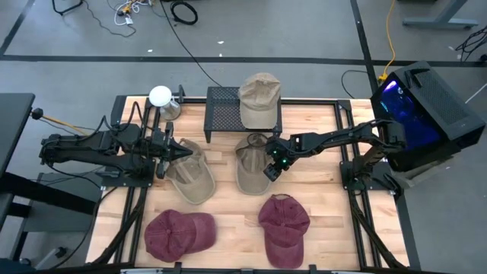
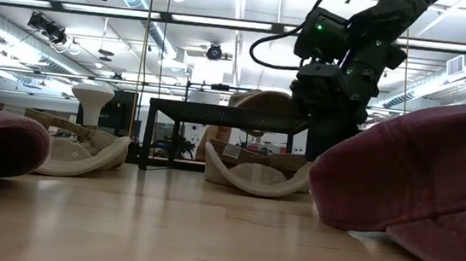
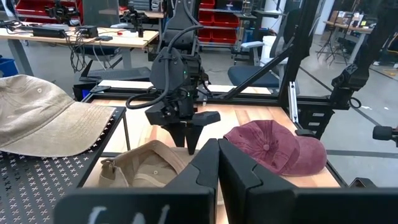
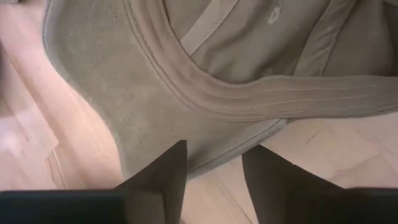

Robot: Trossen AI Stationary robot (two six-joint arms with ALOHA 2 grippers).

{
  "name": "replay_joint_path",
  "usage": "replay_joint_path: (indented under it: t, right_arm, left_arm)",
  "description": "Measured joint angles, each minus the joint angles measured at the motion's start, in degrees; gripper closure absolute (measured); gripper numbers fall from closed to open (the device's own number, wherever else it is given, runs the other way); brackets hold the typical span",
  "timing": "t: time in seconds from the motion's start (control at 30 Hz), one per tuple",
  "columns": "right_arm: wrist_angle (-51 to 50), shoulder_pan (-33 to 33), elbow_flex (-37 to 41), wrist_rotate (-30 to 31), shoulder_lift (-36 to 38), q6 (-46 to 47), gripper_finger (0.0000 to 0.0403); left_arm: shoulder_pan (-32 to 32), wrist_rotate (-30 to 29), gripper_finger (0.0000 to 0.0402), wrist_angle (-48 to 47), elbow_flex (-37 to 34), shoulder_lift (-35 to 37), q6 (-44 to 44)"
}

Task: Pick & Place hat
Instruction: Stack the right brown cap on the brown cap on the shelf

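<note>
Hats are lying spread over the wooden table: two maroon ones near the front edge, the left maroon hat and the right maroon hat, and two tan ones lying upside down in the middle row, the left tan hat and the centre tan hat. A fifth tan hat is sitting on the black perforated stand at the back of the table, with a white round-topped object standing just to the stand's left. The right gripper is hanging at the right edge of the centre tan hat; in its wrist view its two dark fingers are standing apart just off the hat's brim, with bare wood showing between the tips, so nothing is being gripped. The left gripper is reaching over the left tan hat with its fingers pressed together and nothing between them, and in its wrist view the closed tips are pointing toward the right arm. In the low view the right arm is coming down just behind the right maroon hat, in front of the centre tan hat.
</note>
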State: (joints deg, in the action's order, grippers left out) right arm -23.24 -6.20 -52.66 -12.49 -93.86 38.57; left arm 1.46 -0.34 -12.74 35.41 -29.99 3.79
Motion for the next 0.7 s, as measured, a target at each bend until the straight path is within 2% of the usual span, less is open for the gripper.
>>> replay_joint_path:
  t: [0.33, 0.7]
  right_arm:
    - [0.3, 0.0, 0.0, 0.4, 0.0, -0.1, 0.0389]
    - [0.8, 0.1, -0.2, 0.0, 0.4, -1.8, 0.0399]
  left_arm:
    - [0.0, 0.0, 0.0387, 0.0, 0.0, 0.0, 0.0]
    - [0.0, 0.0, 0.0387, 0.0, 0.0, 0.0, 0.0]
